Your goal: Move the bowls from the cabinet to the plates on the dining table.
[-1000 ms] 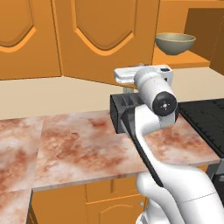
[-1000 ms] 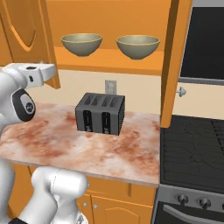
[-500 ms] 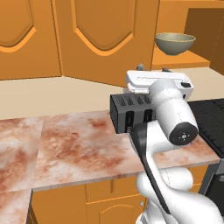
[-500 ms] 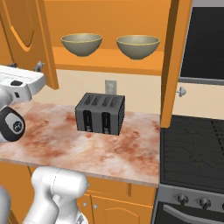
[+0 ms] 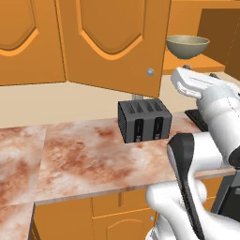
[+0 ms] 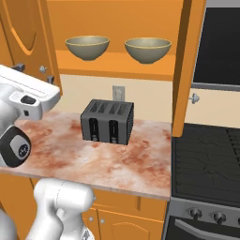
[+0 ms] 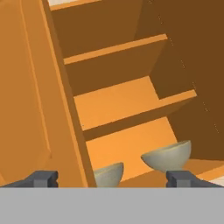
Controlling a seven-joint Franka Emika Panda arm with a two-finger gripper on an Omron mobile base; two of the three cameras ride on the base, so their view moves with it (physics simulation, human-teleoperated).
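The claw (image 7: 112, 178) stands spread wide with nothing between its two dark tips, aimed up into the open orange wooden wall cupboard (image 6: 119, 28). Both deep olive-grey bowls with paler yellowish rims sit side by side on the cupboard's lowest shelf, one to the left (image 6: 87, 47) and one to the right (image 6: 147, 49), apart from each other and untouched. In the hand view the nearer bowl (image 7: 168, 155) lies close above the right-hand tip, while the other bowl (image 7: 107, 174) is partly cut off by the edge of the open arched-panel cupboard door (image 7: 37, 100).

The main hazard, as I judge it, is that door: it hangs just beside the line of approach, and a straight reach toward the half-hidden bowl could catch the door's edge and push the hand aside or swing the door. The second hazard is the shelf above the bowls, which could leave little room for the hand to come down over a rim. A grip taken on the sloping wall of a bowl may slip, and a dropped bowl would fall toward the black slotted toaster (image 6: 107, 121) on the reddish-brown marbled surface (image 6: 117, 157) directly below
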